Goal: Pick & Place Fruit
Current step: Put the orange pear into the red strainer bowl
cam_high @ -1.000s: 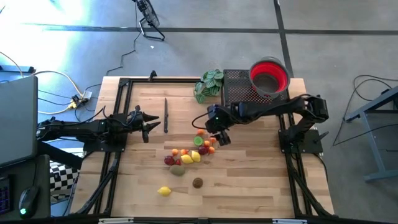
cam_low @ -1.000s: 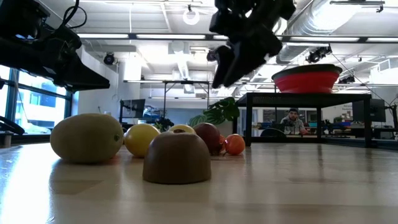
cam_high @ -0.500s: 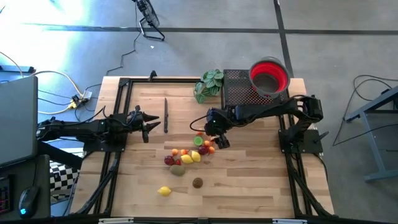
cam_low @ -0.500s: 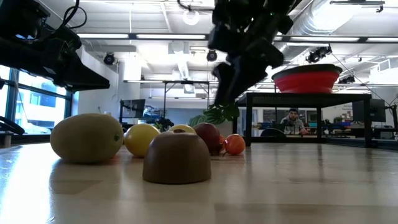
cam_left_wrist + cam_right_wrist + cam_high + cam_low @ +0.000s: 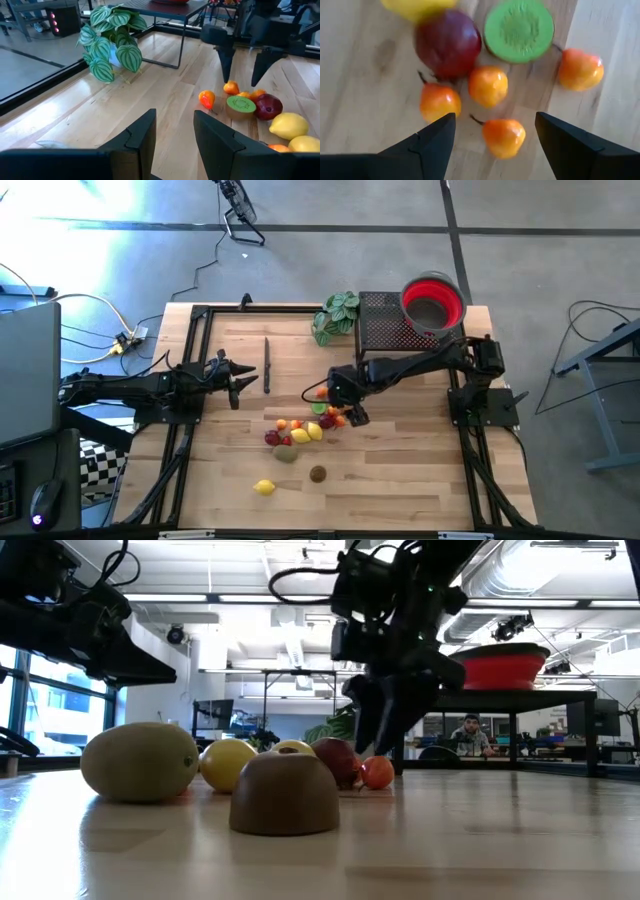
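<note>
Broadly, the wooden table [image 5: 400,480] carries everything, with the right arm stretched in from its mount on the right and the left arm parked well off on the left side. At the back stands a black mesh stand [image 5: 385,320] bearing the red bowl [image 5: 432,302], with a leafy plant [image 5: 336,316] just beside it. The fruit [image 5: 300,432] lies in a loose cluster near the table's middle, with a lone lemon [image 5: 264,487] and a brown fruit [image 5: 318,473] apart toward the front edge.

The right gripper [image 5: 345,412] hangs at the cluster's right end, its fingers spread wide and holding nothing. From its own camera, a small orange pear-shaped fruit [image 5: 503,136] sits between the two open fingers, directly below, its stem pointing roughly across the gap. Two more small orange fruits [image 5: 488,85] lie just beyond it, beside a dark red plum [image 5: 449,42] and a green kiwi half [image 5: 519,29]. So the target looks to be straight down from the gripper, and a plain descent should bracket it, though close neighbours could get nudged.

The left gripper [image 5: 172,137] is partly open, empty, and far from the fruit; the right arm is plainly nearer.
</note>
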`<action>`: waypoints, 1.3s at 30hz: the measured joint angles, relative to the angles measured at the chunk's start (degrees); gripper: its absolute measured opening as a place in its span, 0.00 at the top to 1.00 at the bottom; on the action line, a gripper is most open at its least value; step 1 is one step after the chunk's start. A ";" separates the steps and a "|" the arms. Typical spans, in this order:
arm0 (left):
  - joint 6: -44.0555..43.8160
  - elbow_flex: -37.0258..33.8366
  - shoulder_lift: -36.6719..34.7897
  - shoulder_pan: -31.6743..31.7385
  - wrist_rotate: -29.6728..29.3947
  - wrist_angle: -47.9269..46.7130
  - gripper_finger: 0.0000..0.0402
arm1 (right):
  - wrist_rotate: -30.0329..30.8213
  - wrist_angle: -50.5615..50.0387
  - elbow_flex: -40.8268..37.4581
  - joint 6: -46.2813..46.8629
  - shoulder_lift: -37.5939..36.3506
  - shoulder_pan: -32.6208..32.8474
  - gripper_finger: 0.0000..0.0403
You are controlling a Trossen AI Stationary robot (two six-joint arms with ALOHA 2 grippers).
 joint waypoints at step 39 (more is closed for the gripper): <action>0.00 -0.02 -0.01 0.00 -0.20 0.04 0.68 | 0.95 0.39 0.07 0.09 0.15 -0.07 0.34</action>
